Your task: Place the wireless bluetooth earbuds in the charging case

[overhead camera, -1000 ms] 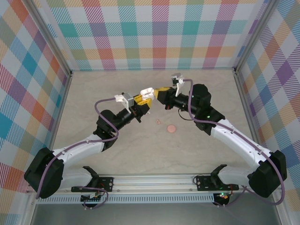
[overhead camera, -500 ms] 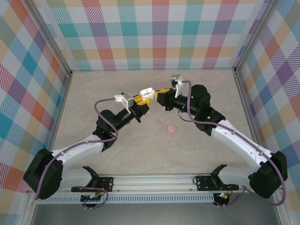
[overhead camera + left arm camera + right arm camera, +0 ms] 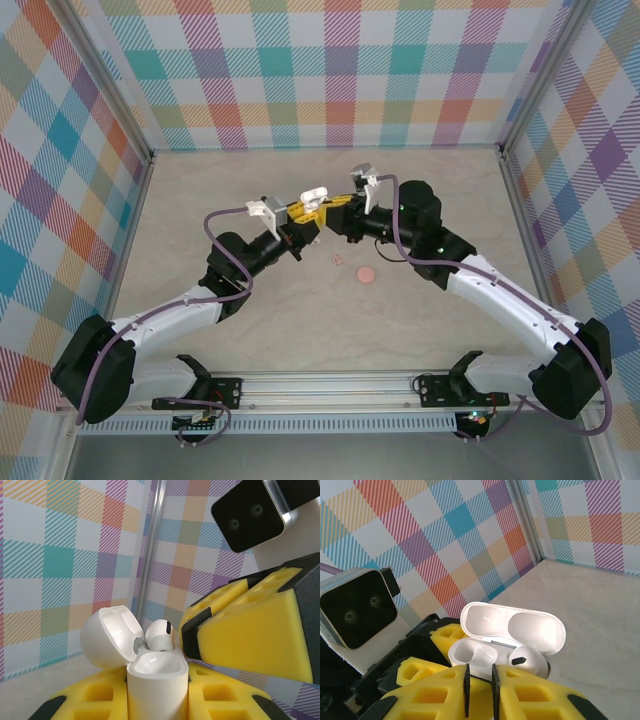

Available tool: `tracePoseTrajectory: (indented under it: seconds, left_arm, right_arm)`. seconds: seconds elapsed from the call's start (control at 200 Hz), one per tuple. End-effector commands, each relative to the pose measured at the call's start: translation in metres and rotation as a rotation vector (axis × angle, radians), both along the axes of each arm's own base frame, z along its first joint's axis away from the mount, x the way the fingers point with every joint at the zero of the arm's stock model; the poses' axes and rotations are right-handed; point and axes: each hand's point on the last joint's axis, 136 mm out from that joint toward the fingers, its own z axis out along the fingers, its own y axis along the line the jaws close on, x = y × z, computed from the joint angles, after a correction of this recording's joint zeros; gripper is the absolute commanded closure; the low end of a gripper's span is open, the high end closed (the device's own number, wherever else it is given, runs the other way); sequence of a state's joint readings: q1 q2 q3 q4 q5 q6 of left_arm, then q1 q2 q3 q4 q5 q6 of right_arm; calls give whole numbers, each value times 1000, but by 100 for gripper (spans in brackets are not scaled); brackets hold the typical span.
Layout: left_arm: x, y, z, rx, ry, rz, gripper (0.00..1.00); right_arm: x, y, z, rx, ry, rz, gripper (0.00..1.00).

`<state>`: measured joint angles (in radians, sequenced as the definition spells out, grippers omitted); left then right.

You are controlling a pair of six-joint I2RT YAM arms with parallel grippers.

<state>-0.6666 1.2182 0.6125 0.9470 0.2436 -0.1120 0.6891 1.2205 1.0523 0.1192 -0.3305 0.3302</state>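
My left gripper [image 3: 303,211] is shut on the charging case [image 3: 157,682], holding it upright above the table with its lid [image 3: 110,635] swung open. One white earbud [image 3: 159,634] sits in the case's far slot, its head sticking up; the near slot [image 3: 472,655] is hollow. My right gripper [image 3: 480,680] hovers right beside the case [image 3: 485,652], on the earbud's [image 3: 527,661] side. Its yellow fingers [image 3: 250,630] stand a narrow gap apart, open, with nothing between them. From above, both grippers meet at the case [image 3: 315,195] in mid-table.
A flat salmon-pink disc [image 3: 366,273] and a tiny pinkish bit [image 3: 337,260] lie on the beige tabletop in front of the grippers. Plaid walls close in the back and both sides. Each wrist's camera block [image 3: 357,607] sits close to the other arm's fingers.
My right gripper has shifted left, closer to the case, and its jaws have parted a little. The left gripper holds the case in the same place.
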Motion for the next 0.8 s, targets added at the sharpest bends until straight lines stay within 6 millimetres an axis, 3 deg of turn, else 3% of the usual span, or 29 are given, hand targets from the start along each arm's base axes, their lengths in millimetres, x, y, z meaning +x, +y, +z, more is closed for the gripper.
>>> tracePoseTrajectory:
  seconds: [0.0,0.335,0.565,0.795]
  left_arm:
    - [-9,-5,26,-38,-68,-33,100]
    - [-6,-6,17,0,-53,-19,100]
    - [-7,-7,10,32,-44,-23,100]
    - [-9,-9,10,37,-51,-38,100]
  right_arm:
    - [-2,4,12,3,-26,18,76]
    - [-4,-9,26,2,-50,-41,52]
    - [5,-30,28,-49,-44,-167,52]
    - [12,-30,13,-124,0,-185,63]
